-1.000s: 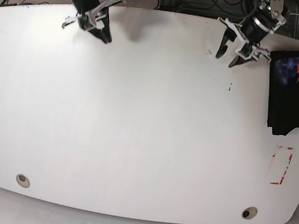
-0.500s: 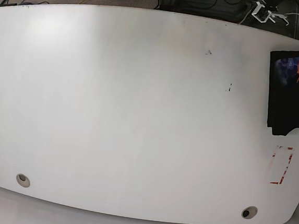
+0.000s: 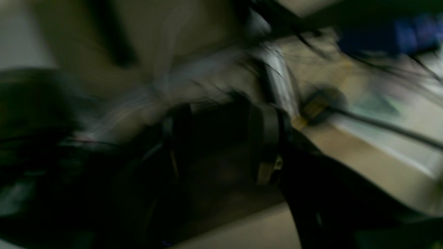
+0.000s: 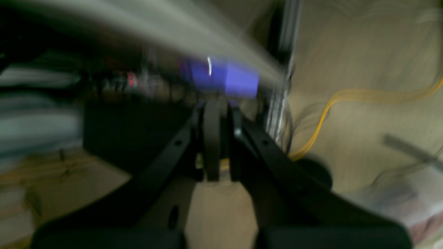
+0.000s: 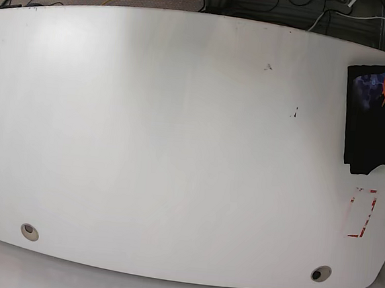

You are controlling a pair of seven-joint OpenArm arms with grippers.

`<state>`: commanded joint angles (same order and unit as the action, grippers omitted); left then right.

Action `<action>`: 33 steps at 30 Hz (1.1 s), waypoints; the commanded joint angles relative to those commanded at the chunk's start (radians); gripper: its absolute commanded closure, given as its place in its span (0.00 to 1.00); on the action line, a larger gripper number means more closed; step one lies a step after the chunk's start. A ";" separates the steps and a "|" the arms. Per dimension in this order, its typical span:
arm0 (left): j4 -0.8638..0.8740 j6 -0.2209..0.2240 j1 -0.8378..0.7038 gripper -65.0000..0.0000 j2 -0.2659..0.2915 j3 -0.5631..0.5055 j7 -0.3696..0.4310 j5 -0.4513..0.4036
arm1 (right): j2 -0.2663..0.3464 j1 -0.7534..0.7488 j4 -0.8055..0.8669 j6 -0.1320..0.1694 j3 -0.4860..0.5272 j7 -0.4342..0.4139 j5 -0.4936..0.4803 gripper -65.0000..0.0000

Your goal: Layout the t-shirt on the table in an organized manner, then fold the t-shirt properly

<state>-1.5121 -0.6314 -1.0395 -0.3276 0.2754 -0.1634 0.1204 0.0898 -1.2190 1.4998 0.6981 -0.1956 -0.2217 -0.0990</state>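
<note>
The black t-shirt (image 5: 378, 123) lies folded into a narrow rectangle at the right edge of the white table (image 5: 180, 136), its orange sun print and bluish marks facing up at the far end. Only a small tip of one arm shows at the top of the base view. In the right wrist view my right gripper (image 4: 216, 145) hangs over the floor behind the table, its dark fingers (image 4: 238, 138) pressed together with nothing in them. The left wrist view is heavily smeared by motion. My left gripper (image 3: 221, 145) shows only as dark shapes, and its state is unreadable.
A red tape rectangle (image 5: 361, 213) is marked near the t-shirt's near end. Two metal grommet holes (image 5: 30, 231) (image 5: 320, 274) sit by the front edge. Small dark specks (image 5: 295, 112) mark the tabletop. A yellow cable (image 4: 346, 100) and other wires run over the floor behind.
Both arms, over the table's far edge a second ago, have pulled back, all but a tip of one out of the base view. The t-shirt has not moved.
</note>
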 joint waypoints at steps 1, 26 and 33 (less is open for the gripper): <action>0.043 0.002 0.028 0.62 -0.002 -0.023 0.012 0.000 | 0.002 0.034 -0.040 0.000 -0.002 0.000 0.000 0.94; 0.968 0.258 0.684 0.62 0.064 -0.376 0.109 -0.095 | 0.057 0.658 -0.824 -0.054 0.005 0.003 0.003 0.94; 1.169 0.385 0.838 0.62 0.143 -0.488 0.124 -0.095 | 0.069 0.796 -1.019 -0.054 0.005 0.003 0.003 0.94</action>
<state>-0.3429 -0.2463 -0.2018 -0.1849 -0.2125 -0.0391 0.0253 0.1588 -0.4227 0.4810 0.6437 -0.1910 -0.2186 -0.0959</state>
